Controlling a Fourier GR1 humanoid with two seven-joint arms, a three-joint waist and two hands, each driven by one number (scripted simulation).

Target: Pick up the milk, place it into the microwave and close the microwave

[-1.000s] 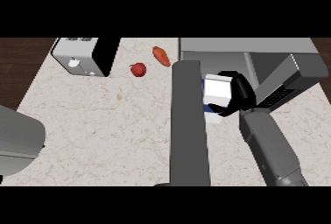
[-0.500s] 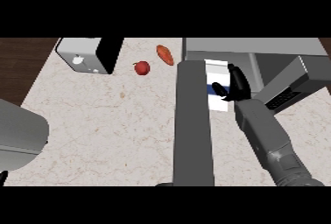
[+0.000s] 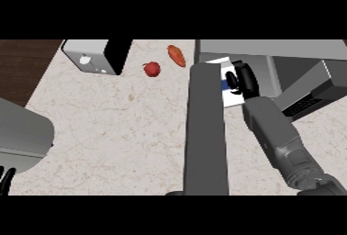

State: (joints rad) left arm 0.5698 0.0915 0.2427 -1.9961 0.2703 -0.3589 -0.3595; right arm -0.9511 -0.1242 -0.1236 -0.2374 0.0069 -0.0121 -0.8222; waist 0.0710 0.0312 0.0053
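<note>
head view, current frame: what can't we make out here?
All head view.
- milk: left part behind the open microwave door, right part behind the right hand; whether it rests on anything is unclear.
- microwave: cavity only partly visible from above.
- left hand: mostly cut off by the left edge.

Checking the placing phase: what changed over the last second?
The right hand, curled round the milk, carried it farther from the robot, toward the microwave; its forearm stretched out. Nothing was let go. The toaster, the round red item, the long orange-red item and the left hand, open at the lower left edge, stayed put.
</note>
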